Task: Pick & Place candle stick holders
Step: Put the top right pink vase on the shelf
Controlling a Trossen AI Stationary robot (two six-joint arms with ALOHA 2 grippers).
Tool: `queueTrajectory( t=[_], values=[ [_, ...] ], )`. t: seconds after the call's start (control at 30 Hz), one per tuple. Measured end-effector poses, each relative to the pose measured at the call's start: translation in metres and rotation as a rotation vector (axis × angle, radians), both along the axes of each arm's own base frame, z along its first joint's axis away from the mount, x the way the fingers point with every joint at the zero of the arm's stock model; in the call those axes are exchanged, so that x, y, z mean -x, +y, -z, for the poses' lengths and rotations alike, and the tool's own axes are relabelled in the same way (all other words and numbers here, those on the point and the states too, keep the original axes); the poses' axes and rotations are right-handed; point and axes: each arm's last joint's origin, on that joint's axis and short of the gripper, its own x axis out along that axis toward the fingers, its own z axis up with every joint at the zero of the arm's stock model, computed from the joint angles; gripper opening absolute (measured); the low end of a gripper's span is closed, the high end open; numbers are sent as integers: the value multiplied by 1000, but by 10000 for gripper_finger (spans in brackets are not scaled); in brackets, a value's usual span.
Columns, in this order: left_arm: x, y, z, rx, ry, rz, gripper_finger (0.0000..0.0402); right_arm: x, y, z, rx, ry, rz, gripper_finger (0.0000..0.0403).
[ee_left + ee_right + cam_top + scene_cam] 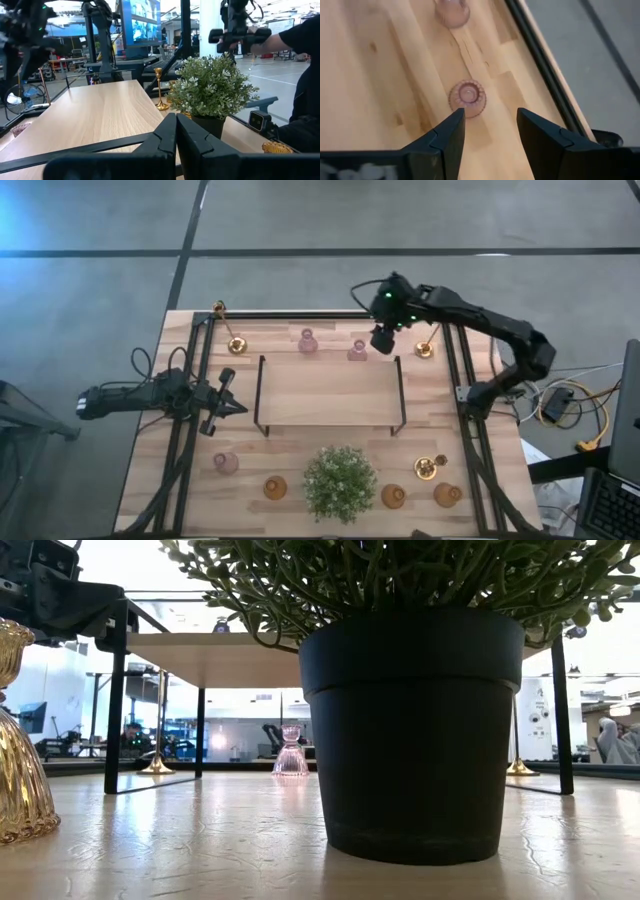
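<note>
Several candle stick holders stand on their bases on the wooden table. A pink glass one (358, 350) (467, 98) stands near the far edge, with a second pink one (307, 341) (452, 10) to its left. Brass sticks (237, 345) (424, 350) stand on either side of them. More holders line the near edge: pink (226, 463), amber (275, 487) (393, 496) and brass (430, 468). My right gripper (380, 340) (487, 120) is open and hovers above the first pink holder, just to its right. My left gripper (240, 407) (176, 127) is shut and empty at the shelf's left end.
A low wooden shelf on a black metal frame (330, 392) fills the table's middle. A bushy green plant in a black pot (340, 480) (410, 730) stands at the near edge between the amber holders. Black rails (455, 380) run along both sides. A person (305, 75) stands beyond the table.
</note>
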Motion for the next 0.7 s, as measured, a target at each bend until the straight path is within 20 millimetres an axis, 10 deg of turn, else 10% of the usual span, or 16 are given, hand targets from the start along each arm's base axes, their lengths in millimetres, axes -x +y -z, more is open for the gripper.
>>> queueTrajectory(
  t=[0.7],
  values=[
    [0, 0, 0, 0, 0, 0, 12, -38, -23, 48, -55, 104, -62, 145]
  ],
)
